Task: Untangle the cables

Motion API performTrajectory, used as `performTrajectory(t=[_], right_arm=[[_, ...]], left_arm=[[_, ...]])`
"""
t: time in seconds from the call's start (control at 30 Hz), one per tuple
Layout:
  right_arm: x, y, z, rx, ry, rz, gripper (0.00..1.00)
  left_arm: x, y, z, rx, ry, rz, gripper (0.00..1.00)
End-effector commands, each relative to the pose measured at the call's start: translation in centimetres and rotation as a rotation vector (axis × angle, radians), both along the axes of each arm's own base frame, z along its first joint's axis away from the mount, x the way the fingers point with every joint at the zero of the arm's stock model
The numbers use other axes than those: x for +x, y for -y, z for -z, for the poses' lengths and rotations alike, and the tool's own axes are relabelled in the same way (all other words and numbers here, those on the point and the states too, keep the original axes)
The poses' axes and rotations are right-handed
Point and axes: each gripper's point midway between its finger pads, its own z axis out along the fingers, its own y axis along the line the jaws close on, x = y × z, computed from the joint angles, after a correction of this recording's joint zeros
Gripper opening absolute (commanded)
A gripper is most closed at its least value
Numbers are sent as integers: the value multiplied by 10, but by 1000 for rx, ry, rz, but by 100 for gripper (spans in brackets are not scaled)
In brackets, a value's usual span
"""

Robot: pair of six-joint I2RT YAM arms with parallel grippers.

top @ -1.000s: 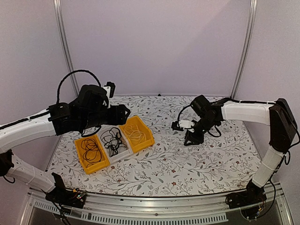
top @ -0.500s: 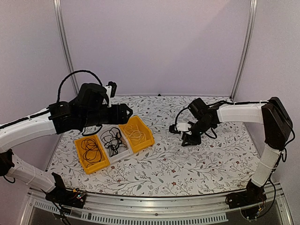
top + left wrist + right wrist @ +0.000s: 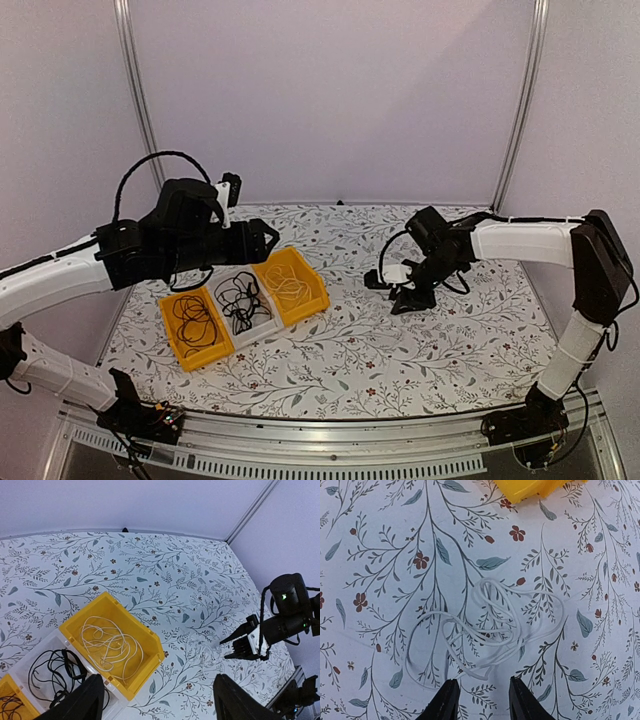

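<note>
3 bins sit side by side at the left of the table [image 3: 350, 350], and each holds cable. The left yellow bin [image 3: 166, 318] has 1 black cable [image 3: 196, 320], the clear bin [image 3: 262, 325] has more black cables [image 3: 240, 300], and the right yellow bin [image 3: 131, 682] has a cream cable [image 3: 110, 647]. 1 white cable [image 3: 487, 635] lies outside them on the bare table, just right of the bins, in a few loose loops that cross each other.

The right gripper [image 3: 481, 696] hangs directly above that white cable. Its jaws are about half apart with nothing between them, and the fingertips are clear of the strands. The left gripper [image 3: 160, 700] hovers over the bins with its jaws wide and also empty.

Judging by this layout, sorting is mostly done and the step in hand is picking up the last loose cable with the right arm.

The next move calls for a straight drop so the fingertips bracket a strand, best where 2 or 3 loops bunch near the middle. The cord is thin and lies flat, so the tips must come right down to the surface before closing. A lift from 1 point may drag the crossed loops along as a clump. The pale cord is also hard to see against the pale floral pattern.
</note>
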Motion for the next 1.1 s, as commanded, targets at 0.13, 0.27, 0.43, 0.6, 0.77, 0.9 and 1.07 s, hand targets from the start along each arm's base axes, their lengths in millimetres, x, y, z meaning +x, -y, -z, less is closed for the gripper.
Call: performTrajectory(t=[0.13,0.27,0.43,0.6,0.77,0.9,1.07], right_arm=[[-9,-18,-9,48,-29,-72,39],[-10,-18,2,19,-29,-91,38],[-10,-15,9,-11,-6,-114,34],[-7,-17,3,-21,9,-109,6],[-5,-24,-48,41,41,-93,0],[-15,-30,-120,152,67,-103,0],[-29,-35,-209,291,86,-82,0]], left_arm=[[1,-2,-2,-52,3,-8,78],[0,-3,-3,-50,8,-10,78],[1,-5,-5,-52,17,-17,78],[2,2,-6,-56,29,10,78],[9,18,-4,-17,42,63,78],[10,39,-6,-8,72,143,78],[-8,90,-39,-69,269,321,85]])
